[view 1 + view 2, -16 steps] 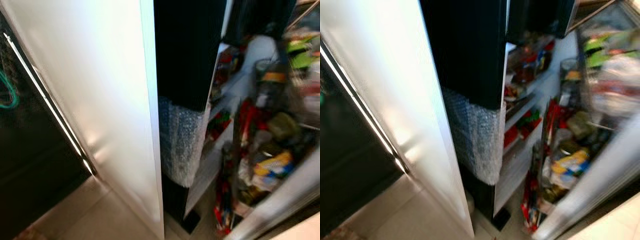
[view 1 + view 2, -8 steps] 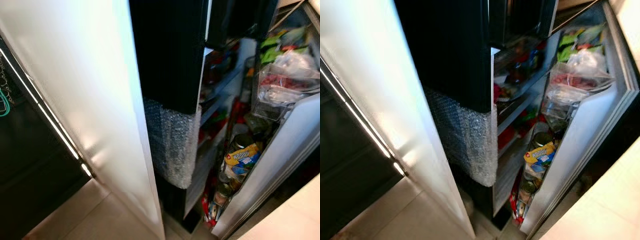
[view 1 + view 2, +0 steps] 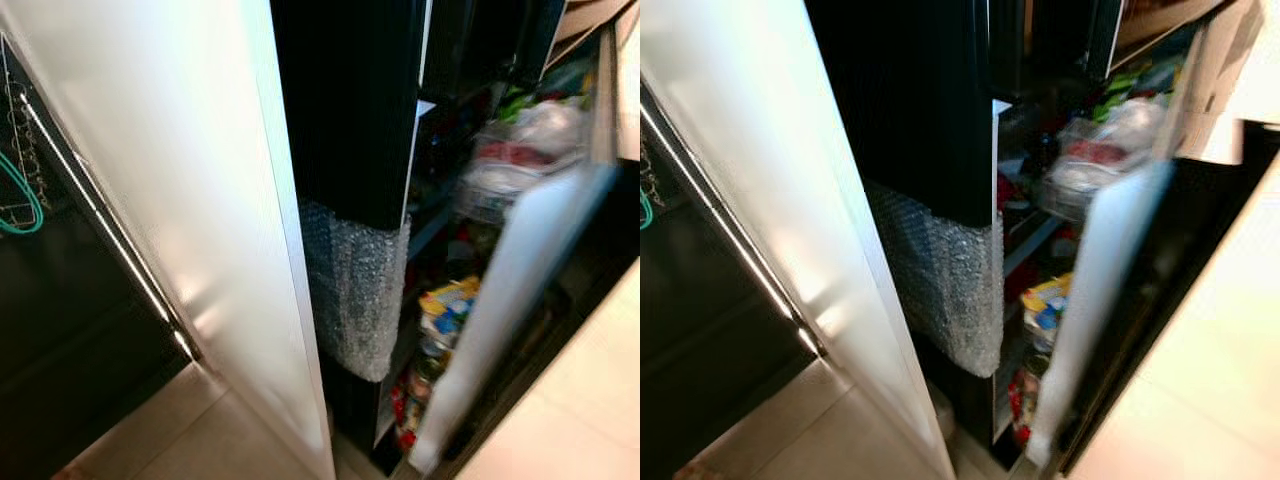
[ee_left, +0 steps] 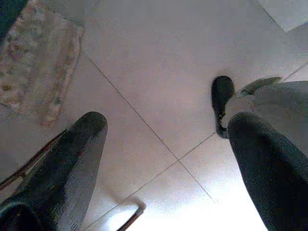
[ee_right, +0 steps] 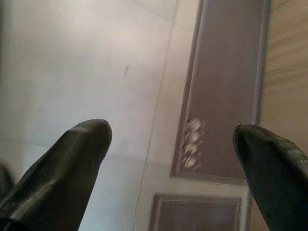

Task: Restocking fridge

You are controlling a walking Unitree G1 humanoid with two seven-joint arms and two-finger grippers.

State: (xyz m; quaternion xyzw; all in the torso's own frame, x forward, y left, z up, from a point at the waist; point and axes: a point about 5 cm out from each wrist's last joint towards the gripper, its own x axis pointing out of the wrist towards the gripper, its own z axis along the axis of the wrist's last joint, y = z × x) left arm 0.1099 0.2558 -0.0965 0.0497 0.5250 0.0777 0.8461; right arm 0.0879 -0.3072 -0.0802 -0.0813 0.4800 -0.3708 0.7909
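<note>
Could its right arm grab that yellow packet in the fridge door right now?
Probably not. The right gripper hangs open, pointing at the floor, and the fridge door is nearly edge-on, leaving a narrow gap to the yellow packet.

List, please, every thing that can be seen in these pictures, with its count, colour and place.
Fridge door: one, white, on the right, swung partly open, its shelves full.
Panel: one, white, glossy, tall, left of the fridge opening.
Black edge: one, black, between the panel and the fridge shelves.
Bubble wrap: one piece, clear, around the lower part of the black edge.
Yellow pack: one, yellow and blue, on a door shelf; its label is blurred.
Bags: a few, clear, with red and green contents, high in the door.
Hanger: one, green, far left against a dark front.
Floor: pale tiles.
Rug: one, pale, patterned, on the floor.
Left tool: black fingers open, above the floor.
Right tool: black fingers open, idle.
</note>
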